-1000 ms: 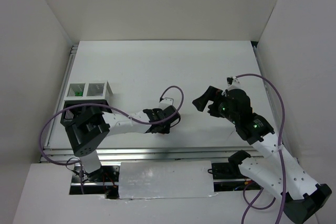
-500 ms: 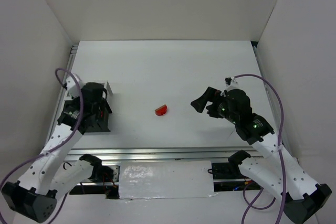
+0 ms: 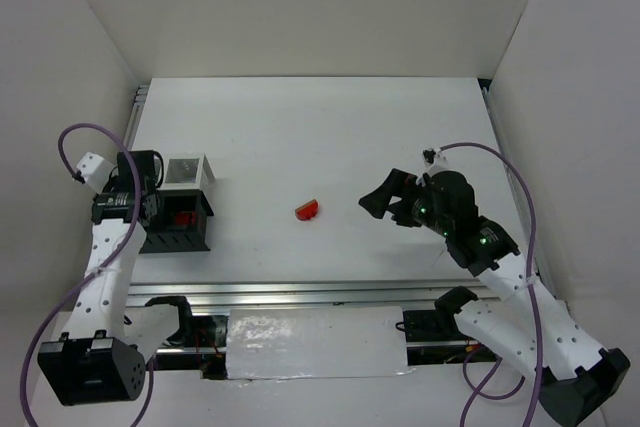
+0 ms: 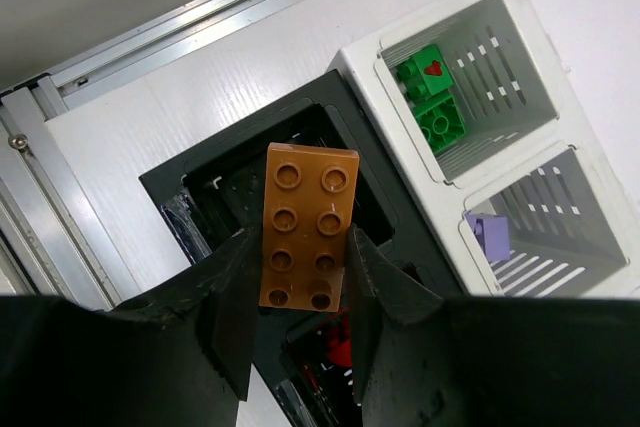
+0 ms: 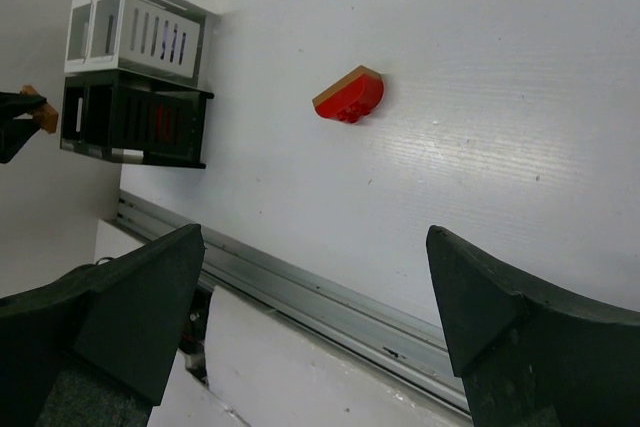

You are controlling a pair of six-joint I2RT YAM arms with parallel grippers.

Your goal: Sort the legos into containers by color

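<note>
The left end effector (image 4: pixel 305 252) pinches an orange-brown brick (image 4: pixel 306 222), 2 studs by 4, above the black containers (image 4: pixel 232 143). In the top view the wrist hides this brick. Only the left wrist view shows 2 green bricks (image 4: pixel 432 97) in 1 white container (image 4: pixel 362 65) and a lavender brick (image 4: pixel 488 234) in the other. Something red (image 4: pixel 340 347) in a black container is half hidden. The right end effector (image 5: pixel 320 317) is spread wide, holding nothing, near a red rounded brick (image 5: pixel 348 95) on the surface (image 5: pixel 480 67).

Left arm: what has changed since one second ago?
The left hand, holding a brown brick, swung from the table centre leftward to above the black bin. This uncovered the red piece. The right hand stayed open and nearly still.
</note>
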